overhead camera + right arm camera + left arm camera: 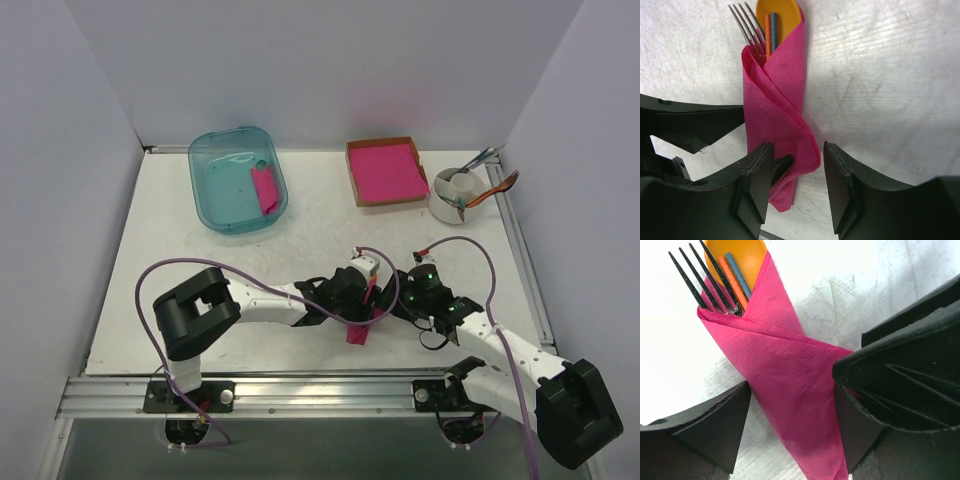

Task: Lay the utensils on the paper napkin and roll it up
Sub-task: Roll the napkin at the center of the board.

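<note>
The magenta paper napkin [790, 375] is rolled into a narrow bundle round the utensils and lies on the table near its front edge [357, 332]. The fork tines [700, 275] and the orange spoon bowl [747, 255] stick out of its open top; they also show in the right wrist view, fork [747, 25] and spoon [787, 15]. My left gripper [792, 425] is open and straddles the bundle's lower half; the roll touches the right finger. My right gripper [799, 185] is closing beside it, with the napkin's loose fold [805, 150] between its fingers.
A teal bin [215, 195] at the back left holds another pink roll [265, 188]. A cardboard box with a pink stack [385, 171] and a white cup of cutlery [460, 192] stand at the back right. The two wrists crowd together at the front centre.
</note>
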{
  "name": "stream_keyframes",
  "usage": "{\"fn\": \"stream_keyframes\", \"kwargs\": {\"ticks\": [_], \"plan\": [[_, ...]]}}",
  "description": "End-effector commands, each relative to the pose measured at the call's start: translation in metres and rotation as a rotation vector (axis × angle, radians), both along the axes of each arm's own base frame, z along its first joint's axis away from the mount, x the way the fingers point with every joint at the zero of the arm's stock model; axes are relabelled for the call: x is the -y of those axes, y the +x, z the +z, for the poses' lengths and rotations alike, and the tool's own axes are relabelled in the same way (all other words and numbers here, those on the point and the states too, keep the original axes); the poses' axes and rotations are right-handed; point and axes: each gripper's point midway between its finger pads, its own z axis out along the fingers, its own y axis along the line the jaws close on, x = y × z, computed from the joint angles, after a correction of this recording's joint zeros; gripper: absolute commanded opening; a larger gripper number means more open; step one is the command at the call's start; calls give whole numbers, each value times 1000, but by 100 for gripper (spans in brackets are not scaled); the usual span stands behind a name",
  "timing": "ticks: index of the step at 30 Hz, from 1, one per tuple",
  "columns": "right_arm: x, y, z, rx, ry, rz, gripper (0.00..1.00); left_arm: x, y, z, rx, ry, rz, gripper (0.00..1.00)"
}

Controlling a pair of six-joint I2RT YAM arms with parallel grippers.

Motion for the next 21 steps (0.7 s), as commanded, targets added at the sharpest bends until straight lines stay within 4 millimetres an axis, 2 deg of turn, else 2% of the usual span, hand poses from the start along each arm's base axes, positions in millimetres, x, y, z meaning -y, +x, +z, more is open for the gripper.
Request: {"fn": "stream_keyframes", "kwargs": {"ticks": [1, 4, 7, 13, 16, 19, 20, 21], "plan": [[4, -12, -6, -67, 10, -34, 45, -11, -12, -29, -69, 88, 11, 77], [10, -18, -14, -103, -5, -75, 45, -12, -11, -31, -67, 94, 24, 77], [12, -22, -21, -123, 4, -94, 41, -13, -11, -33, -69, 98, 35, 76], [2, -20, -20, -127, 70, -104, 34, -13, -9, -35, -69, 104, 45, 76], [2, -18, -21, -122, 81, -112, 21, -13, -10, -36, -70, 105, 45, 76], [1, -16, -21, -120, 81, -118, 13, -12, -9, -33, -67, 100, 46, 76], [2, -15, -21, -119, 76, -121, 5, -12, -9, -33, -66, 98, 45, 76], [1, -14, -21, -119, 75, -120, 2, -12, -9, -32, -67, 97, 47, 76]]}}
